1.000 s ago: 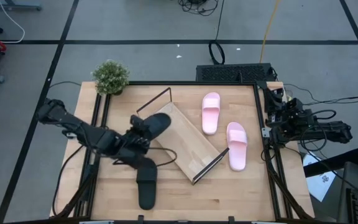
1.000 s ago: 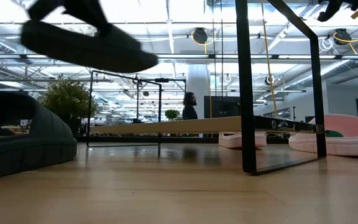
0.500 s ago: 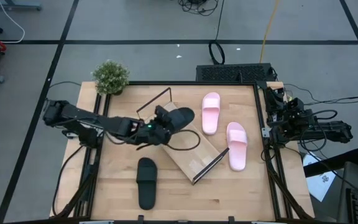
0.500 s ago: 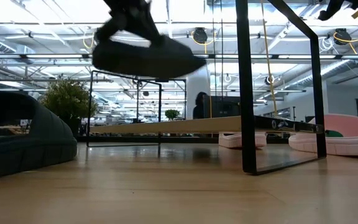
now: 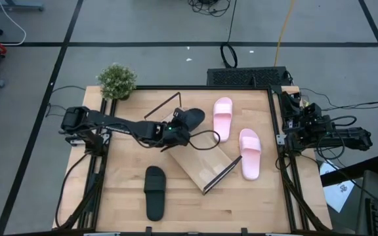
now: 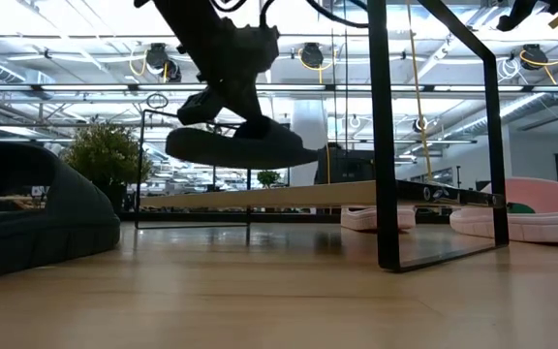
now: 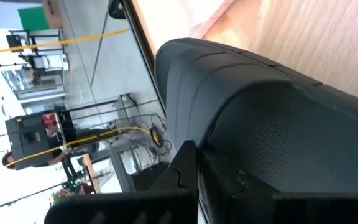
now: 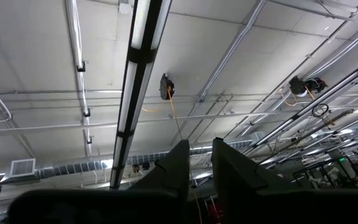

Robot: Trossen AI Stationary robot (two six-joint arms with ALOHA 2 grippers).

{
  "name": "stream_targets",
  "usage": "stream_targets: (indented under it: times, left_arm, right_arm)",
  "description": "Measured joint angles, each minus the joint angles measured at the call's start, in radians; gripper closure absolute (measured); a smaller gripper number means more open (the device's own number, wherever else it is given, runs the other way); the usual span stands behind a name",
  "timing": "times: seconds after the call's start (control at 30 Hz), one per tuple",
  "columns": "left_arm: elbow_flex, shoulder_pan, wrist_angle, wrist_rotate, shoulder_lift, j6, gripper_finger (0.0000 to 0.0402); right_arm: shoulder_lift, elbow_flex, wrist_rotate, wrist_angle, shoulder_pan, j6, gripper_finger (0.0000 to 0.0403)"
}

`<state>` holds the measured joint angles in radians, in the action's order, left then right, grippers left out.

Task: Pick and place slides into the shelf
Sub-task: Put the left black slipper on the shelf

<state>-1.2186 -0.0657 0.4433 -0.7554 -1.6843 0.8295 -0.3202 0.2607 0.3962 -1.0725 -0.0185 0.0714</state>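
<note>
My left gripper [image 5: 174,133] is shut on one black slide [image 5: 190,120] and holds it in the air over the far-left end of the shelf [image 5: 205,160], a light-wood board with black wire end frames lying slantwise on the table. In the low view this slide [image 6: 242,147] hovers above the board [image 6: 356,194]. The other black slide [image 5: 154,191] lies sole down near the table's near edge. Two pink slides [image 5: 222,118] [image 5: 249,153] lie sole down right of the shelf. My right gripper [image 8: 204,168], slightly open, waits off the table's right edge and points up at the ceiling. My left gripper grips the black slide at its strap [image 7: 303,155], coming from above and slanting from the table's left. One dark finger [image 7: 180,167] lies against the strap's outer side; the other is at its inner side. The slide is lifted clear, about level, sole down [image 6: 242,155].
A small potted plant [image 5: 117,80] stands at the table's far-left corner. The shelf's tall wire frames [image 6: 386,136] rise at both of its ends. Black rails run along the table's left and right edges. Cables trail from the left arm [image 5: 199,141] across the shelf.
My left gripper has carried the black slide toward the table's right and far edges, from beside the shelf's left end to above it, and has come down closer to the board. It has stayed shut on the slide, which stays roughly level.
</note>
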Motion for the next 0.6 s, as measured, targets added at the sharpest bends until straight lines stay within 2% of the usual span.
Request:
stream_targets:
  times: [0.23,0.6]
  left_arm:
    - [0.002,0.044,0.070,-0.007,0.000,-0.063,0.0401]
    - [0.086,0.058,0.036,-0.026,0.001,-0.105,0.0401]
  right_arm:
    - [0.000,0.000,0.000,0.000,0.000,0.000,0.0344]
    - [0.000,0.000,0.000,0.000,0.000,0.021,0.0344]
